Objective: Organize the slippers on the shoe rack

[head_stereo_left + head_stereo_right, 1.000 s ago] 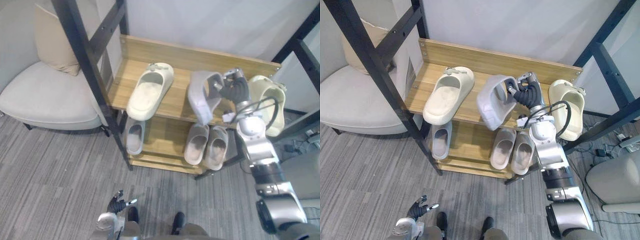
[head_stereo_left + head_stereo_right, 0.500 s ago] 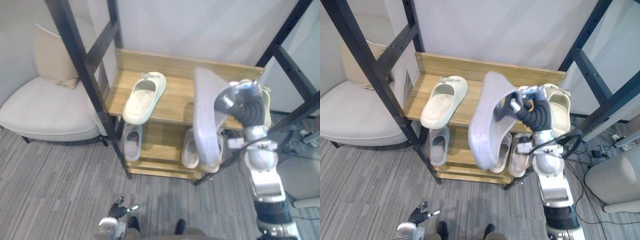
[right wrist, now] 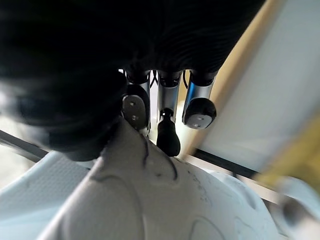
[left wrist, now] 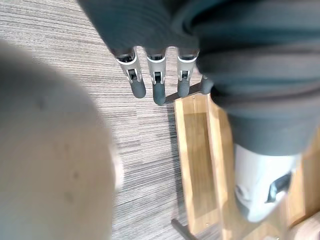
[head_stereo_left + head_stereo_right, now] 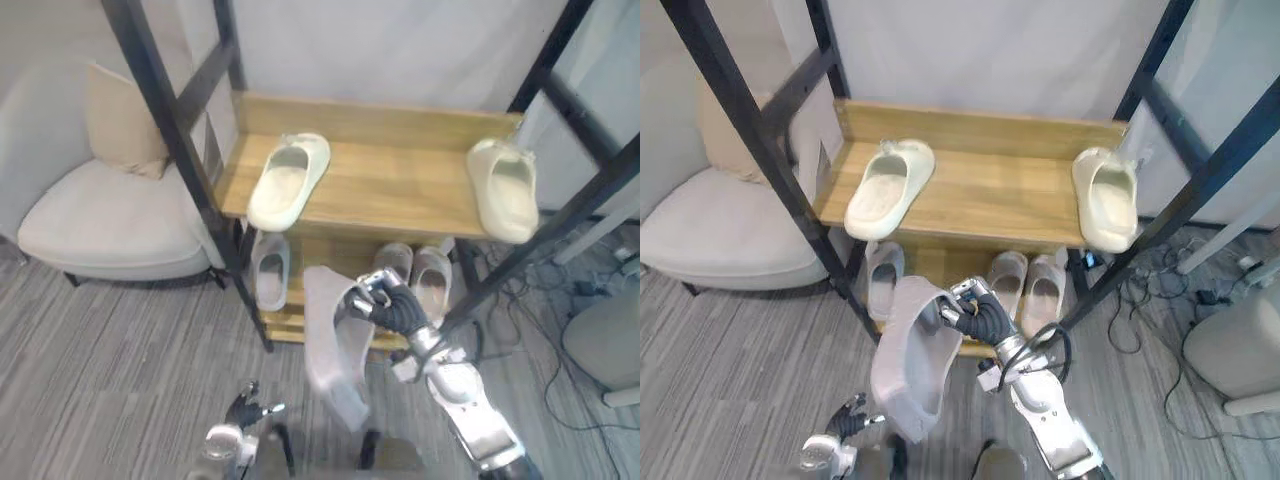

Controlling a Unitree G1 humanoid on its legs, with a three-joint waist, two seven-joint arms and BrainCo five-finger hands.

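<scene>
Grey striped carpet (image 5: 120,370) takes the near ground. At the bottom edge, left of centre, the left hand (image 5: 247,408) hangs idle, fingers (image 4: 159,91) straight and apart, nothing in them. Just above, lower centre of the frame: the right hand (image 5: 395,308) is clamped on a grey slipper (image 5: 335,350), fingers curled round its strap end, the sole hanging down toward the floor in front of the shoe rack (image 5: 400,185) and clear of its boards. The grip by the strap probably leaves the sole free to be slid flat onto a shelf. Behind the hand, the lower shelf (image 5: 945,258) carries a lone grey slipper (image 5: 270,278) at its left end and a pale pair (image 5: 415,272) side by side at its right, with a gap between. The held one looks like the lone one's mate, so that gap is the likely spot. Higher in the frame, the top shelf holds two cream slippers well apart: one (image 5: 288,182) angled at the left end, one (image 5: 505,190) at the right end, overhanging the front edge. They read as a split pair not yet brought together. Far left, an armchair (image 5: 110,225) with a cushion (image 5: 125,125).
</scene>
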